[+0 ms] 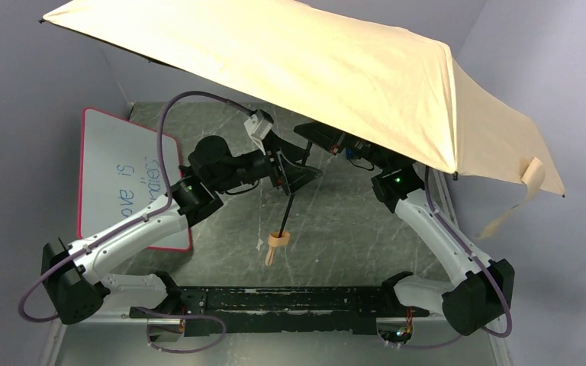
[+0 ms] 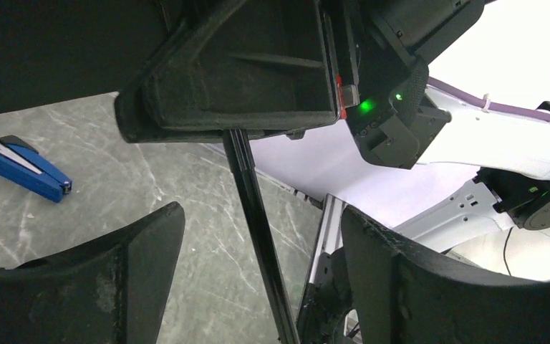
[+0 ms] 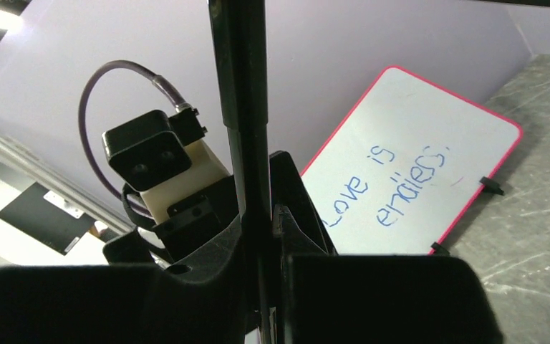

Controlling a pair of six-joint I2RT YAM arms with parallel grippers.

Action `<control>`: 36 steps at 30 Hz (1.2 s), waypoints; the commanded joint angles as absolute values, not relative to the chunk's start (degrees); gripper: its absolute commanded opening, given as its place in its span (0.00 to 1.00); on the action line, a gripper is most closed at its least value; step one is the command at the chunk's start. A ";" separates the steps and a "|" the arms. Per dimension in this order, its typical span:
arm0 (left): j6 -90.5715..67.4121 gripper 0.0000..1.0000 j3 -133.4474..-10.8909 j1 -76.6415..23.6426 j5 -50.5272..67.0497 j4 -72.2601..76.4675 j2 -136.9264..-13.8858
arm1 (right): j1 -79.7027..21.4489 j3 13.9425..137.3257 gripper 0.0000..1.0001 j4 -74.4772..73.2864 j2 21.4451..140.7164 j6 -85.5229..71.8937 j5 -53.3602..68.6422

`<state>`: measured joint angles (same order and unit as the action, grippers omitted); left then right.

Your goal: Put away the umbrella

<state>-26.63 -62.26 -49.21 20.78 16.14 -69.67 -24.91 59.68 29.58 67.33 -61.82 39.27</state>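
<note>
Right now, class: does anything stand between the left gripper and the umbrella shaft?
Nothing visible does. The umbrella shaft runs bare through the open left gripper, one finger on either side. The right gripper clamps the same shaft nearby.

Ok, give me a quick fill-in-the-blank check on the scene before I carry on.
1. The beige fabric umbrella is ____, its canopy spread over both arms.
2. The right gripper is shut on its thin black ____.
3. The left gripper, straddling it, is ____.
4. The pink-framed rectangular whiteboard reads "Love is ____".
Missing: open; shaft; open; endless.
</note>
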 commanded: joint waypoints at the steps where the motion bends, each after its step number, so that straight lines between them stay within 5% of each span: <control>1: -27.35 0.82 -64.40 -50.71 21.67 19.53 -70.73 | -25.74 60.26 0.00 39.14 66.97 -64.29 40.57; 27: -32.34 0.18 -64.17 -51.32 23.30 25.52 -71.44 | -26.33 58.89 0.00 45.26 66.41 -66.29 45.00; 36: -32.33 0.05 -64.51 -51.29 22.33 25.37 -70.71 | -26.40 59.06 0.00 44.43 66.73 -65.59 45.06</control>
